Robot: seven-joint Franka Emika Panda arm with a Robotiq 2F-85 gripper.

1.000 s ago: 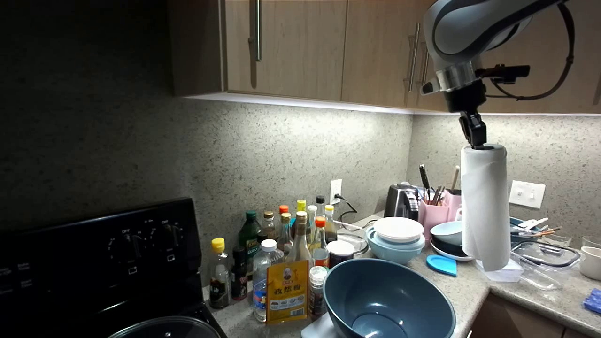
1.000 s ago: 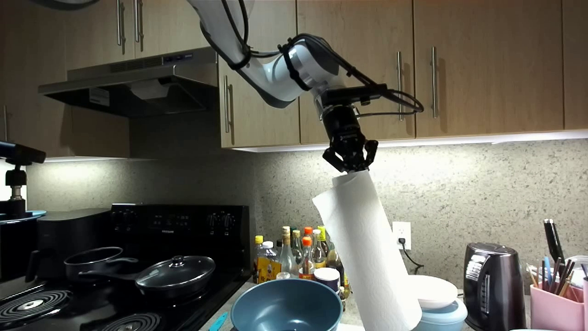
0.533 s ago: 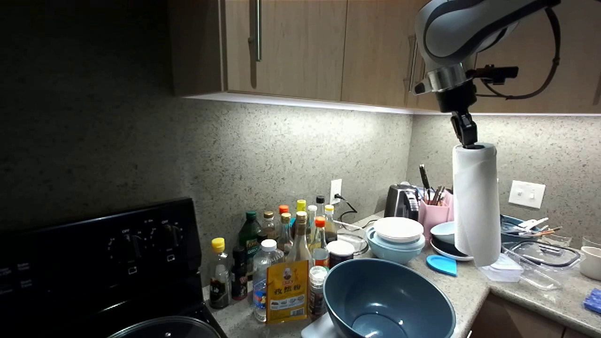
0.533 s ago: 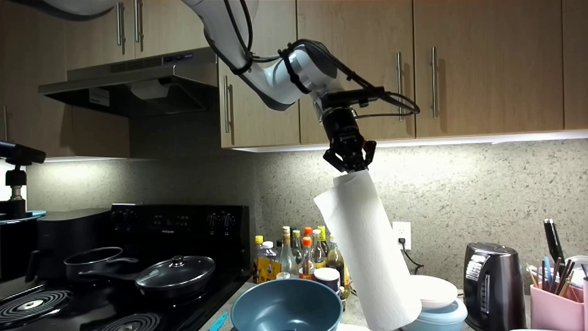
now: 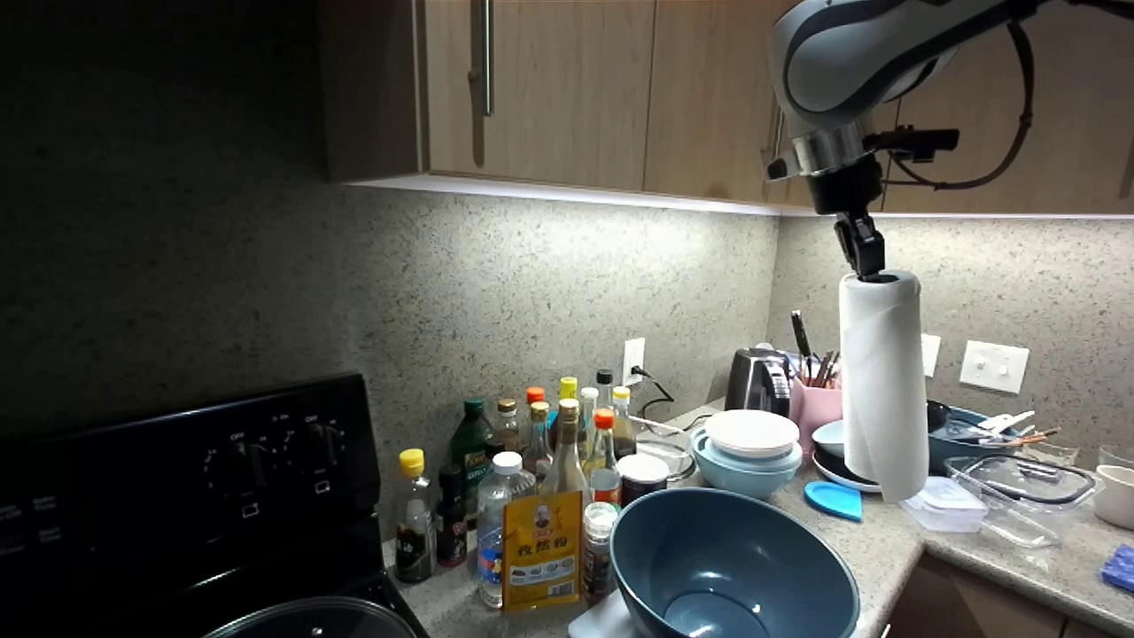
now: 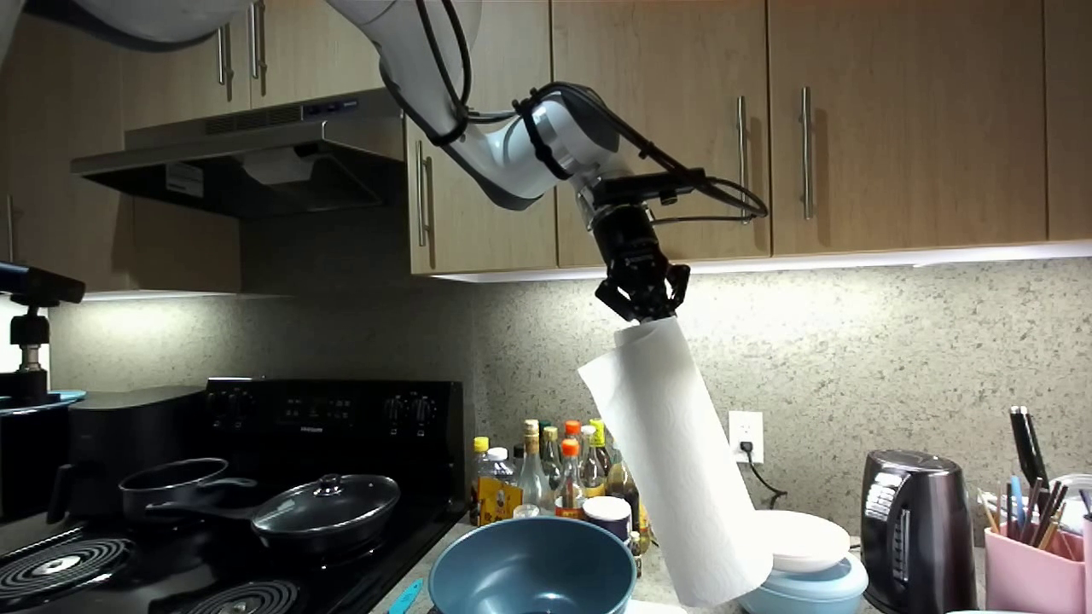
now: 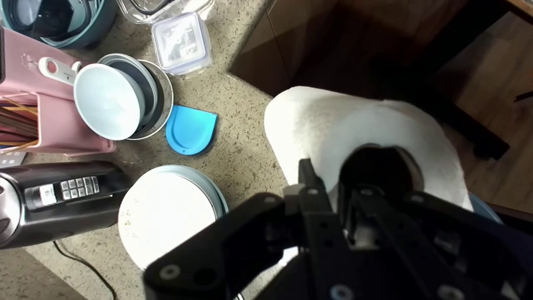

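Note:
My gripper [image 5: 870, 271] is shut on the wall of a white paper towel roll [image 5: 882, 381]. In the wrist view the gripper [image 7: 327, 179] has one finger inside the dark core and the other against the outside of the roll [image 7: 297, 121]. The roll hangs below the gripper in the air, near upright in an exterior view and clearly tilted in an exterior view [image 6: 678, 460], where the gripper [image 6: 653, 314] also shows. A loose sheet edge sticks out at its side. The large blue bowl [image 5: 735, 540] stands on the counter, apart from the roll; it also shows in an exterior view [image 6: 533, 558].
Several sauce bottles [image 5: 567, 452] and a yellow packet [image 5: 542, 554] stand by the stove [image 6: 333, 409]. Stacked bowls [image 5: 753, 434], a kettle [image 6: 917, 529], a pink utensil holder [image 6: 1036, 563] and a clear container [image 5: 946, 505] stand on the counter. Wall cabinets [image 6: 657, 128] hang above.
The arm has moved with the roll to the left, most clearly in an exterior view. The roll is still in the gripper; the other things have not moved.

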